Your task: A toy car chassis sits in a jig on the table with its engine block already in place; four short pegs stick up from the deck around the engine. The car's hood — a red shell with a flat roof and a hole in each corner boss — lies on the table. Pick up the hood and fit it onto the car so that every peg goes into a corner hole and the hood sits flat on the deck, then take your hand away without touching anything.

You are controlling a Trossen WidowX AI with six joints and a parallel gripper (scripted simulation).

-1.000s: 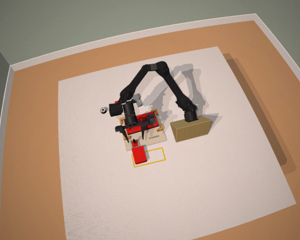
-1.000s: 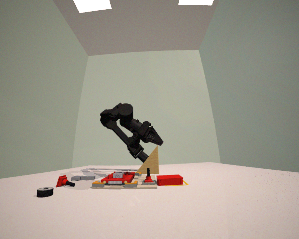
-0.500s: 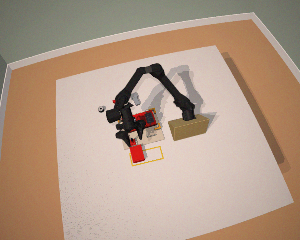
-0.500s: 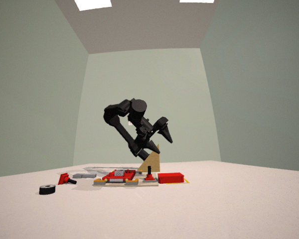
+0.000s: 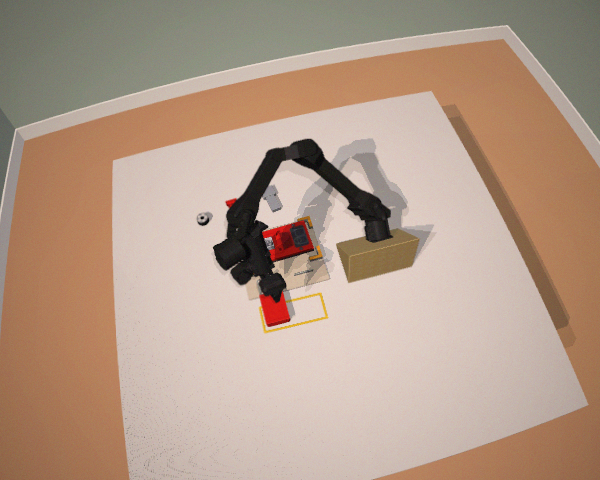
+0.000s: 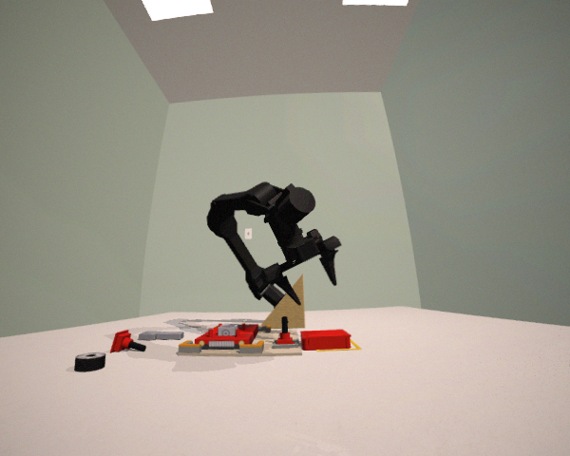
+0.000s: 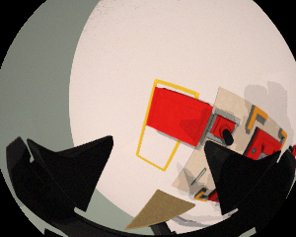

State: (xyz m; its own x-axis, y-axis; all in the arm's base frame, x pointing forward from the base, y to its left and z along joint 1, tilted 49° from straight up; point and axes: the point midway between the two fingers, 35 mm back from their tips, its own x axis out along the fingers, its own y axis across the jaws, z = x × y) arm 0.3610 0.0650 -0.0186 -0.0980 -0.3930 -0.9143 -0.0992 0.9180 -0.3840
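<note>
The red hood (image 5: 275, 311) (image 6: 325, 339) (image 7: 178, 116) lies roof up on the table, partly over the yellow outline (image 5: 324, 305) (image 7: 142, 133), with one end close to the board. Its corner holes are hidden. My gripper (image 6: 316, 294) (image 7: 160, 144) is open and empty, above the hood, its fingers wide apart. The red chassis (image 5: 290, 251) (image 6: 211, 338) (image 7: 266, 142) sits in the jig with the grey engine block (image 6: 227, 331) on it. A finger covers part of the chassis in the wrist view. The four pegs are too small to make out.
A red piece with an upright black post (image 6: 285, 324) (image 7: 227, 135) stands in a grey holder between chassis and hood. A black wheel (image 5: 202, 219) (image 6: 89, 363), a second red piece (image 5: 231, 202) (image 6: 122, 340) and a grey part (image 5: 273, 198) (image 6: 161, 335) lie beyond the chassis. A tan block (image 5: 383, 255) stands at the arm's base.
</note>
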